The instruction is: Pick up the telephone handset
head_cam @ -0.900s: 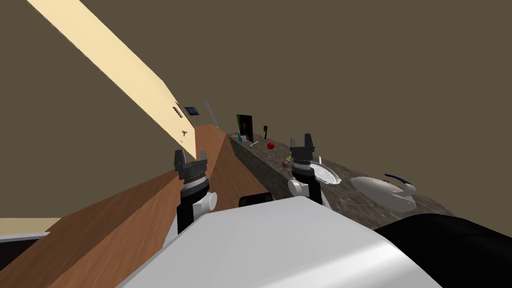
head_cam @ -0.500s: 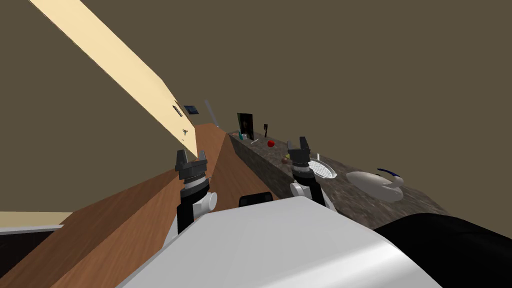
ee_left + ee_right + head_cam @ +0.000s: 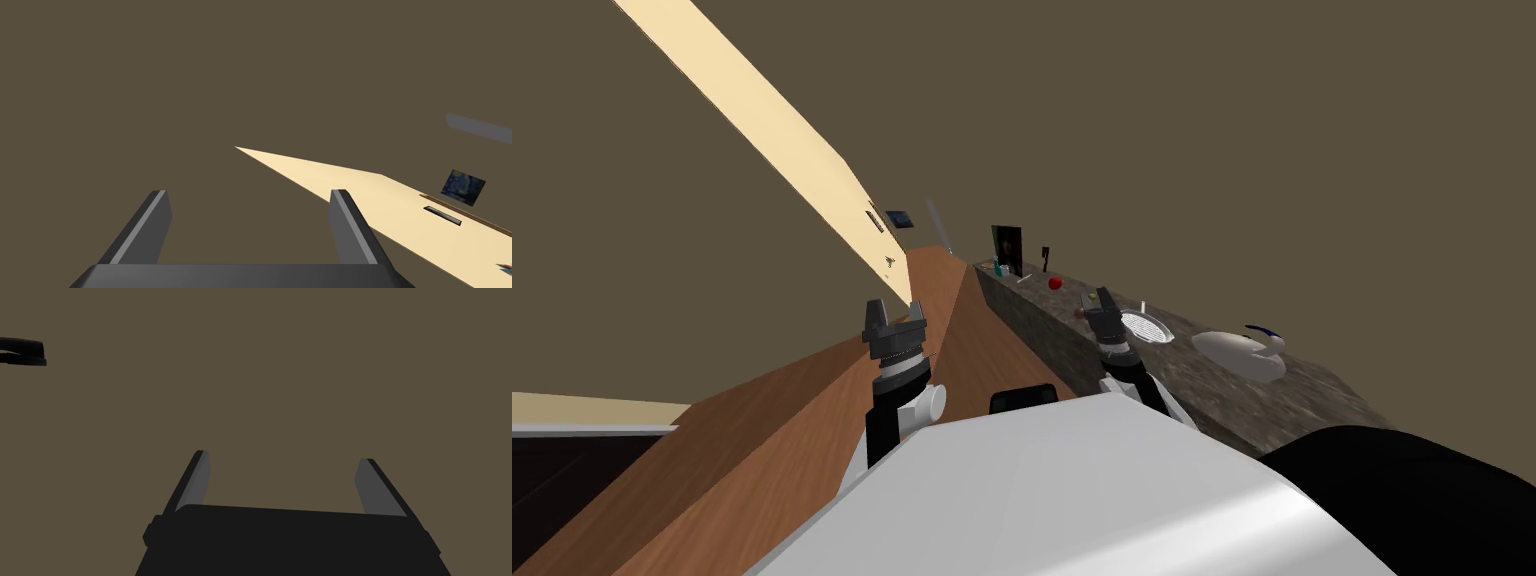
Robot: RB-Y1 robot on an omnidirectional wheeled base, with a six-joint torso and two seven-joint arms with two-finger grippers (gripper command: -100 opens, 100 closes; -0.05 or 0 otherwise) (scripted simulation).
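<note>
A small black upright thing point(image 3: 1047, 256), likely the telephone handset, stands far back on the dark stone counter point(image 3: 1212, 395) against the wall. In the right wrist view a black elongated shape point(image 3: 22, 352) shows off to one side of the fingers, against the brown wall. My right gripper point(image 3: 1099, 300) is raised over the counter's near edge, well short of the black thing, open and empty point(image 3: 282, 475). My left gripper point(image 3: 893, 313) is held up above the wooden floor, open with nothing between its fingers point(image 3: 250, 210).
On the counter lie a white round strainer point(image 3: 1149, 327), a white vessel with a blue handle point(image 3: 1237, 352), a red apple point(image 3: 1055, 283), a brown round item point(image 3: 1079, 312) and a black picture frame point(image 3: 1007, 250). A cream wall point(image 3: 812, 170) runs along the left.
I have rolled back, so the counter's near things have slid left. My right gripper has dropped a little, moved left and tilted. The left arm has not moved.
</note>
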